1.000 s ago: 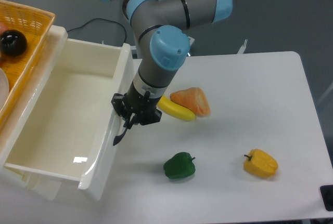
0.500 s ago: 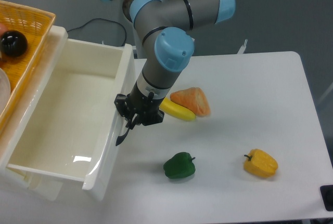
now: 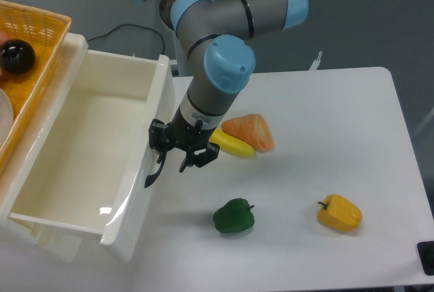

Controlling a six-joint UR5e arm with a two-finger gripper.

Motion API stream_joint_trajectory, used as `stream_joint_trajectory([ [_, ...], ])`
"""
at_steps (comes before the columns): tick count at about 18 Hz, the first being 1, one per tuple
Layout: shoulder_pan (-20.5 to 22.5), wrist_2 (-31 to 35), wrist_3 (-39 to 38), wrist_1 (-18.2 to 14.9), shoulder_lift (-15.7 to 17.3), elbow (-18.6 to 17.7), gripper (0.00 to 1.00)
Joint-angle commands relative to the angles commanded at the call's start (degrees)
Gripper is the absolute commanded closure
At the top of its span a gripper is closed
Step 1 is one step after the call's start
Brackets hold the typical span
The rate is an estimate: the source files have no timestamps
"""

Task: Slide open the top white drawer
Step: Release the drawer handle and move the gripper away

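Observation:
The top white drawer [image 3: 81, 150] stands pulled far out from the left, and its glossy white inside holds nothing. Its curved black handle [image 3: 153, 173] shows on the front panel, facing the table. My gripper [image 3: 182, 160] hangs right beside that front panel, just above and to the right of the handle. It is open, with the jaws spread and nothing between them. One black finger [image 3: 161, 148] sits close to the handle's upper end.
An orange wicker basket [image 3: 41, 31] with a black ball [image 3: 15, 55] sits on top at the far left. A yellow banana [image 3: 231, 144], an orange-pink piece [image 3: 251, 131], a green pepper [image 3: 234, 215] and a yellow pepper [image 3: 340, 213] lie on the white table [image 3: 325, 122].
My gripper was shut on the black handle and has now spread open, letting it go. The drawer front has shifted slightly to the left.

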Motion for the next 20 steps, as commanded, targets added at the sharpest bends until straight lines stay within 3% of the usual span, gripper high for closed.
stream_joint_trajectory([
  [11,2.0,-1.8,0.4,0.1,0.4,0.1,0.42],
  [20,4.0,-2.0,0.4,0.3,0.8,1.9,0.30],
])
